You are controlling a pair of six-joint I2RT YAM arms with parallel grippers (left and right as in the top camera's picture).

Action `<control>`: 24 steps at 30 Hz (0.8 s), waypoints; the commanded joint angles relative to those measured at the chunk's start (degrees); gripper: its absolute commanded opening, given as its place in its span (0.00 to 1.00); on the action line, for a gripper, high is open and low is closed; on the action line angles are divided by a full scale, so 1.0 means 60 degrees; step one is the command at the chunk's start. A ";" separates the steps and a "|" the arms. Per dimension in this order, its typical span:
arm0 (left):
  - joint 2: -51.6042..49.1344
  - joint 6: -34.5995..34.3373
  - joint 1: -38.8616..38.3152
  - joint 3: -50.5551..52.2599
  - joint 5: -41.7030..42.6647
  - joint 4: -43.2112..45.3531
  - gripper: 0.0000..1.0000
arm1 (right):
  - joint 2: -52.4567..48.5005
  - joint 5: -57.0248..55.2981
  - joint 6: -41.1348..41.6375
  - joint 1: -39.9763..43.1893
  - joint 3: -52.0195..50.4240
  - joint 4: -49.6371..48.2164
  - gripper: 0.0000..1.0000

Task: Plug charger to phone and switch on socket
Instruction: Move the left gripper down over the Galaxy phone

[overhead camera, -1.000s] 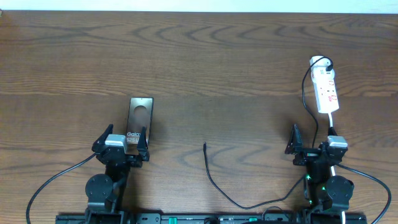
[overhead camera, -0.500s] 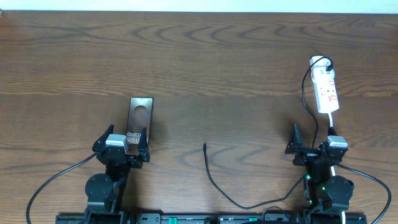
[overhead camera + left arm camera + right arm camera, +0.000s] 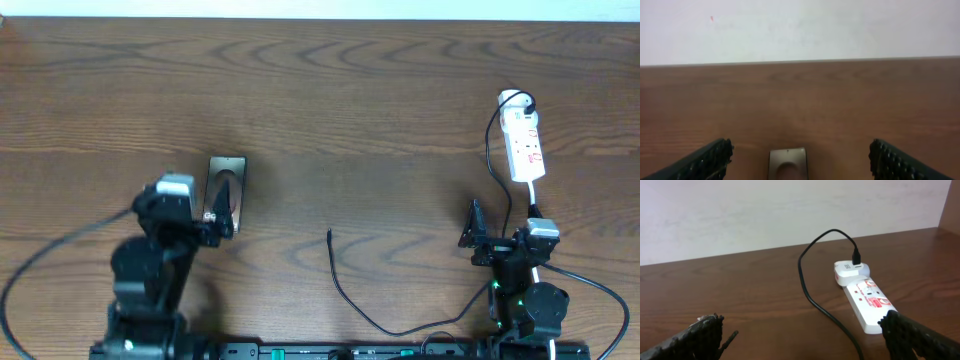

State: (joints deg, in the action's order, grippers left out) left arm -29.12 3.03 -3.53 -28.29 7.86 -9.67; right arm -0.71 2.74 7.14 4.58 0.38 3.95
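The left arm has swung forward from its rest at the near edge. Its left gripper point(image 3: 220, 212) now hangs over the near end of the phone point(image 3: 227, 172), which a second ago it already partly overlapped. The phone itself has not shifted. It lies flat in the left half of the tabletop point(image 3: 380, 90), long axis pointing toward the far edge. In the left wrist view its far end shows low in the frame, between fingers spread wide, with nothing held.

The right arm has not moved. Its right gripper point(image 3: 497, 243) sits near the near right corner, jaws also wide apart and empty.

The charger point(image 3: 336, 280) is unchanged. Its small tip rests loose on the wood around the middle of the tabletop, nearer the near edge and well apart from the phone. The cable curves back toward the right arm, then runs up to a white adapter point(image 3: 852, 271) at the far end of the power strip point(image 3: 526, 145). The strip lies close to the right edge. I cannot tell from here how its switches are set.

So the task is only opening. The left arm seems to be going to steady or grasp the phone. The cable tip still has to be fetched, and the socket switch remains to be pressed.
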 commanded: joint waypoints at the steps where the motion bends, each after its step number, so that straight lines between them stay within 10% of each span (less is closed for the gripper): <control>1: -0.1472 0.0102 0.0004 -0.1457 0.0117 -0.0809 0.90 | 0.0055 -0.0087 -0.0087 -0.0029 -0.0011 0.0047 0.99; 12: -0.6604 0.0102 0.0004 -0.6342 0.0073 -0.5442 0.90 | 0.0055 -0.0087 -0.0087 -0.0029 -0.0011 0.0051 0.99; 24: -0.9449 0.0098 0.0004 -0.7002 0.0080 -0.6058 0.90 | 0.0055 -0.0084 -0.0087 -0.0029 -0.0011 0.0047 0.99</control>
State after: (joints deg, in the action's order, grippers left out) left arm -83.94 3.05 -3.55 -69.30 7.84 -45.87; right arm -0.71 2.70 7.14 4.58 0.38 3.97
